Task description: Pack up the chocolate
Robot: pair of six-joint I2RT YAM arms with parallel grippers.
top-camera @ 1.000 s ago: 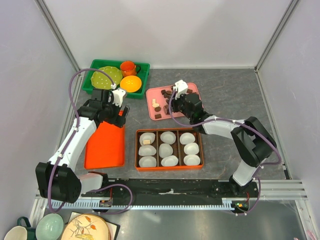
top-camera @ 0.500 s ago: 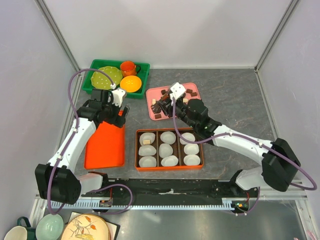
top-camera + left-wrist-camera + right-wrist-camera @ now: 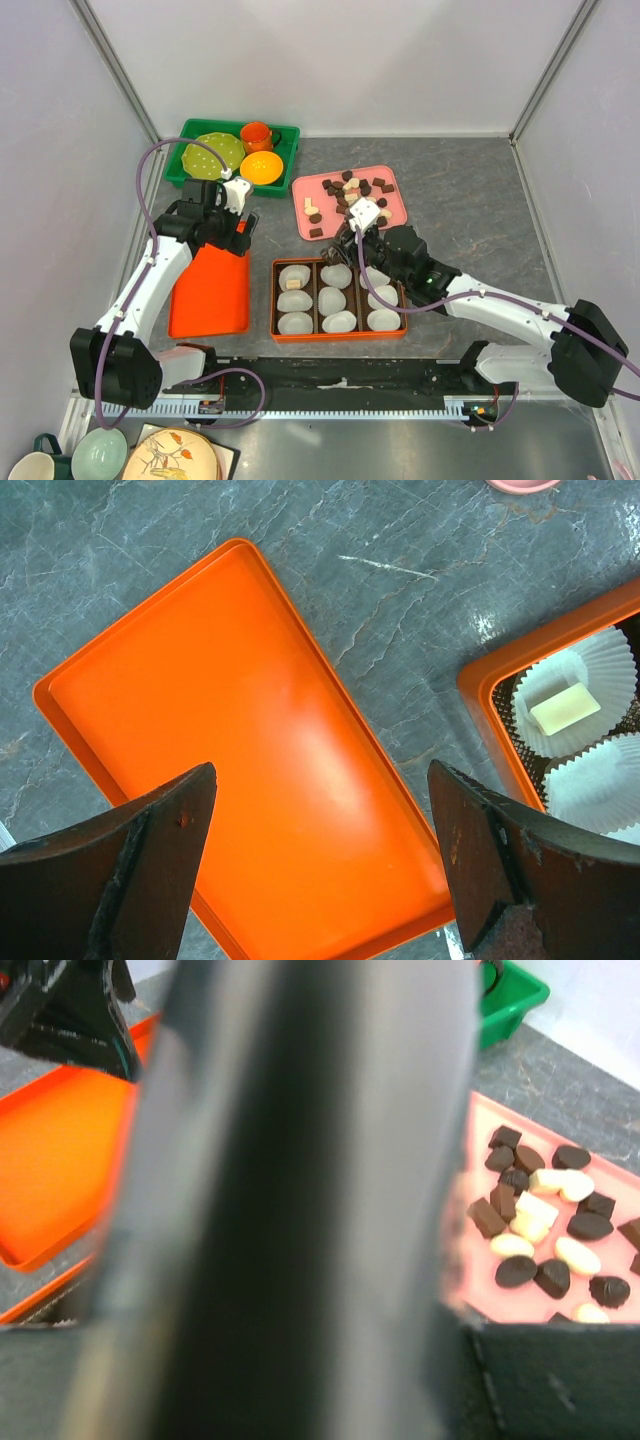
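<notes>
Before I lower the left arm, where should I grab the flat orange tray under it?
Likely by the raised rim of the orange tray, on the long edge facing the box. It lies flat and looks too wide for the open left gripper to span, so come straight down, one finger inside the rim, one on the bare table outside.

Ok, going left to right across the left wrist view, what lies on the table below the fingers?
orange tray → orange box, only its corner in view → white paper cup holding one cream chocolate. The pink edge at the top overlaps the box, so it is left out.
</notes>
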